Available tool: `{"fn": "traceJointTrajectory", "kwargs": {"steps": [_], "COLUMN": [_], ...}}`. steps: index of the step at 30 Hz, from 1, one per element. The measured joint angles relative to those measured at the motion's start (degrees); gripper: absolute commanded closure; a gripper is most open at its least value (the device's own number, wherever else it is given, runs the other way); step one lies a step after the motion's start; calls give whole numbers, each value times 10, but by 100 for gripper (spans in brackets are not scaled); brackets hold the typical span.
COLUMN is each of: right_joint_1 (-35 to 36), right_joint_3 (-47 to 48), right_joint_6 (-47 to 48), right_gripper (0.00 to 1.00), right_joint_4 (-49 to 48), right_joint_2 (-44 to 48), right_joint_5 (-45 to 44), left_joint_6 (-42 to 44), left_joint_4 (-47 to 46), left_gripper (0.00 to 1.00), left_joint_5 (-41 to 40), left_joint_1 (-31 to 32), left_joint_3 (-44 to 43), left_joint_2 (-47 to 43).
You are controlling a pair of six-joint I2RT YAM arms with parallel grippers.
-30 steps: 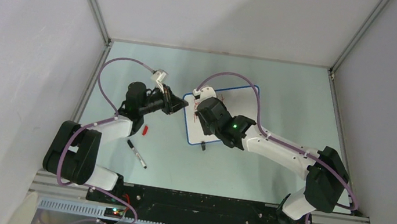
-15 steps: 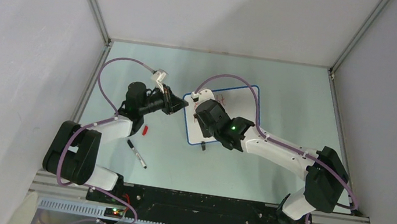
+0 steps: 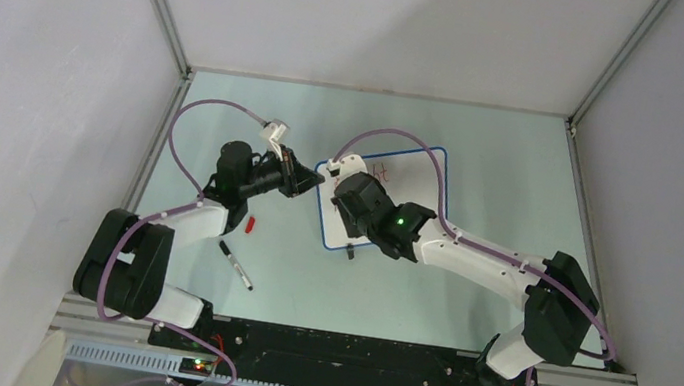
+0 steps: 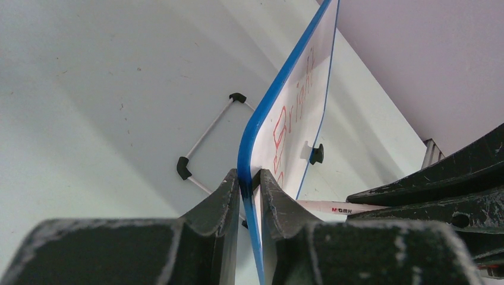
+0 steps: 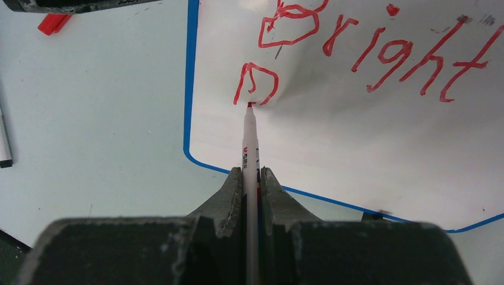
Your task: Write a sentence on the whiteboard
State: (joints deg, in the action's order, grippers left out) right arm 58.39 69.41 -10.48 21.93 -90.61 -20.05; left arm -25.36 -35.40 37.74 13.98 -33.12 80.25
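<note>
hold: our left fingers (image 4: pixel 229 196) pinch the whiteboard (image 5: pixel 356 148) by its left rim, mid-bench (image 3: pixel 495 154) | pen: right fingers (image 5: pixel 229 190) clamp the marker (image 5: pixel 250 142), tip at "D" | risk: we press hard, board slips, sentence (image 5: pixel 380 53) smears

left arm (image 3: pixel 196 219): white links, black joints | cable (image 3: pixel 190 112): purple | right gripper (image 5: pixel 251 173): scuffed black

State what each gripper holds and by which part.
Left gripper pinches the whiteboard by its blue edge; right gripper clamps the marker by its barrel.
</note>
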Motion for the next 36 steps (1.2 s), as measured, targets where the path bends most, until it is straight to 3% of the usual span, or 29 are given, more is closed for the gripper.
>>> {"fn": "traceJointTrajectory", "kwargs": {"steps": [23, 36], "right_joint_1": [9, -24], "right_joint_3": [0, -33], "right_joint_6": [0, 5], "right_gripper": [100, 100], "right_joint_4": [-6, -20], "right_joint_2": [-6, 144], "right_joint_5": [10, 28], "left_joint_6": [0, 0], "left_joint_4": [0, 1], "left_gripper": [80, 81], "left_joint_5": [0, 0], "left_joint_1": [0, 0], "left_joint_3": [0, 0], "left_joint_2": [0, -1]}}
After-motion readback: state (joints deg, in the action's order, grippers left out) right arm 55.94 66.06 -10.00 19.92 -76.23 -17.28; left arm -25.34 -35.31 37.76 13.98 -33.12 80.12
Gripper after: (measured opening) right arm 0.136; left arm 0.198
